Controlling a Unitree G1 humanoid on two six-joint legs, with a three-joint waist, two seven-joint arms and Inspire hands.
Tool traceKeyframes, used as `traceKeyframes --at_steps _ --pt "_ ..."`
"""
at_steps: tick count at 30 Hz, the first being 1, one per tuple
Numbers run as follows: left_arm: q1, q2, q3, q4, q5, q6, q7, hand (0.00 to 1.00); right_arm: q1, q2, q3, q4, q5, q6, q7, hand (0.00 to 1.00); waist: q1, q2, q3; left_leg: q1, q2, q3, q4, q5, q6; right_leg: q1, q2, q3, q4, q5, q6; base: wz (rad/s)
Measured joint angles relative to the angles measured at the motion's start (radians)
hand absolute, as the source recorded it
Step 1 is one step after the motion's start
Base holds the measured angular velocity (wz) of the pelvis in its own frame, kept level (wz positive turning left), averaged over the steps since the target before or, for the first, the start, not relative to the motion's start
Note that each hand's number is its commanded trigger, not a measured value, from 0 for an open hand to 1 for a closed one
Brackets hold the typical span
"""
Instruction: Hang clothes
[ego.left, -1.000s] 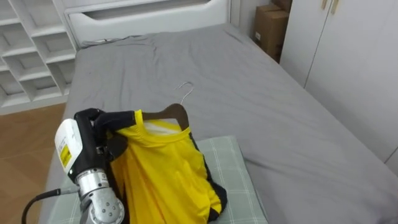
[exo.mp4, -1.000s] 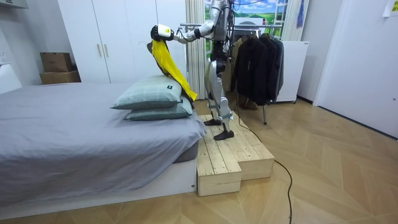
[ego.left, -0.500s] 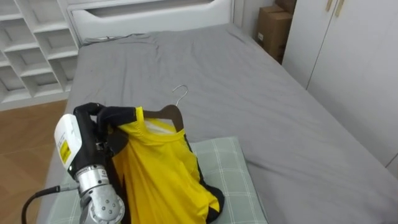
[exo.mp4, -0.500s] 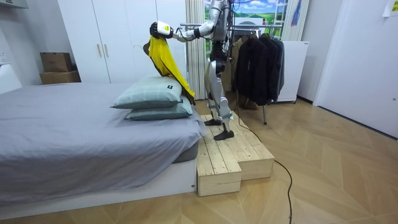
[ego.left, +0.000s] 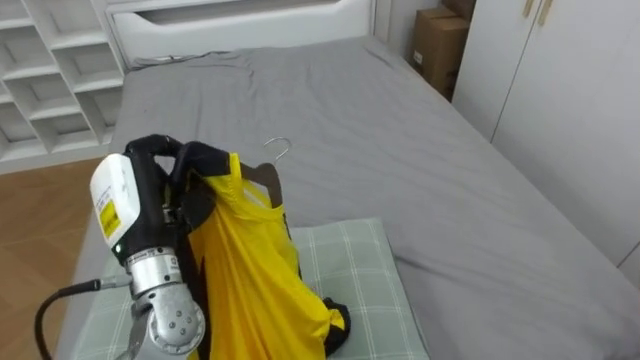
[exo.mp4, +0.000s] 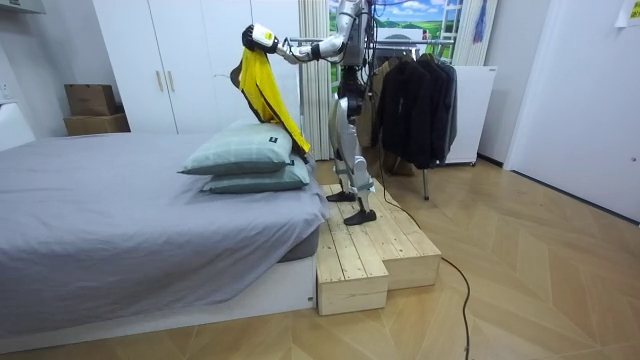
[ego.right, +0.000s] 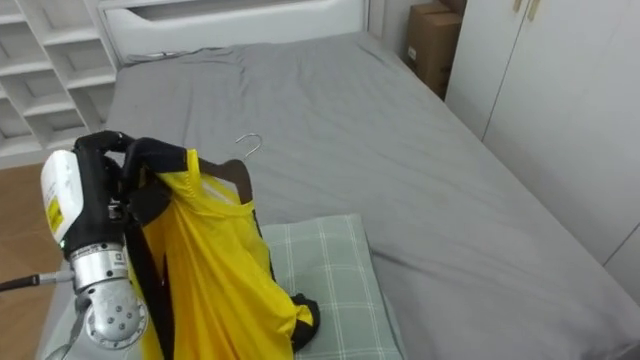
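A yellow shirt (ego.left: 245, 270) with dark trim hangs on a dark wooden hanger (ego.left: 265, 180) whose metal hook (ego.left: 277, 148) points toward the bed's far end. My left hand (ego.left: 165, 170) is shut on the shirt's dark shoulder at the hanger's end and holds it up over the pillow. In the room view the left hand (exo.mp4: 258, 38) is raised at head height and the shirt (exo.mp4: 265, 95) hangs down with its hem still on the pillows. I stand on a wooden platform (exo.mp4: 375, 250) at the foot of the bed.
Under the shirt lie two green checked pillows (ego.left: 355, 275) on a grey bed (ego.left: 380, 130). White shelves (ego.left: 40, 80) stand at the far left; a cardboard box (ego.left: 435, 45) and white wardrobe doors (ego.left: 560, 110) are on the right. Behind me is a rack of dark clothes (exo.mp4: 415, 95).
My left hand has lifted the shirt higher and turned the hanger more edge-on. The hem still rests on the pillow.
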Motion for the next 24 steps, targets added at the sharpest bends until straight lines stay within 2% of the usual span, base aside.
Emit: traceKeyframes --at_steps 5,7,11,14,16,17,20,24 --pt "0.0 0.045 -0.011 -0.057 0.001 -0.002 0.0 1.0 -0.043 -0.007 -0.001 -0.044 -0.007 -0.004 0.008 0.0 0.0 -0.002 -0.0013 0.0 0.001 -0.004 0.004 0.0 0.0 -0.006 0.0 -0.002 0.009 0.0 0.0 0.0" --pt "0.0 0.058 -0.012 -0.067 0.005 -0.017 0.001 1.0 -0.068 -0.01 -0.001 -0.054 -0.01 -0.01 0.006 0.0 0.001 -0.001 -0.0017 0.0 0.001 -0.006 0.004 0.0 0.0 -0.008 -0.001 -0.005 0.017 0.0 0.0 0.04" --pt "0.0 0.078 -0.012 -0.107 0.082 -0.03 0.015 1.0 -0.085 -0.017 -0.027 -0.156 -0.092 -0.039 -0.019 0.0 0.02 -0.002 -0.0027 -0.001 0.001 -0.008 0.006 0.0 0.0 -0.006 -0.001 -0.005 0.016 0.0 0.0 0.01" --pt "0.0 0.095 -0.012 -0.164 0.169 -0.034 0.014 1.0 -0.082 -0.022 -0.048 -0.257 -0.181 -0.041 -0.035 0.0 0.025 -0.003 -0.0037 -0.002 0.001 -0.019 0.008 0.0 0.0 0.0 -0.005 -0.021 0.017 0.0 0.0 0.12" --pt "0.0 0.112 -0.011 -0.227 0.187 -0.035 0.014 1.0 -0.081 -0.026 -0.081 -0.36 -0.213 -0.042 -0.044 0.0 0.03 -0.003 -0.0046 -0.007 0.0 -0.021 0.015 0.0 0.0 0.001 -0.006 -0.022 0.014 0.0 0.0 0.07" --pt "0.0 0.115 -0.011 -0.24 0.187 -0.036 0.014 1.0 -0.081 -0.029 -0.081 -0.383 -0.216 -0.045 -0.05 0.0 0.031 -0.003 -0.0052 -0.007 0.0 -0.021 0.015 0.0 0.0 0.001 -0.006 -0.023 0.014 0.0 0.0 0.0" --pt "0.0 0.121 -0.009 -0.258 0.189 -0.039 0.014 1.0 -0.08 -0.046 -0.095 -0.478 -0.268 -0.06 -0.058 0.0 0.034 0.0 -0.0165 -0.005 0.0 -0.027 0.015 0.0 0.0 0.004 -0.007 -0.026 0.018 0.0 0.0 0.03" --pt "0.0 0.127 -0.008 -0.258 0.185 -0.039 0.008 1.0 -0.059 -0.058 -0.12 -0.651 -0.333 -0.069 -0.087 0.0 0.035 -0.002 -0.0176 -0.007 0.0 -0.029 0.019 0.0 0.0 0.005 -0.007 -0.026 0.015 0.0 0.0 0.0"
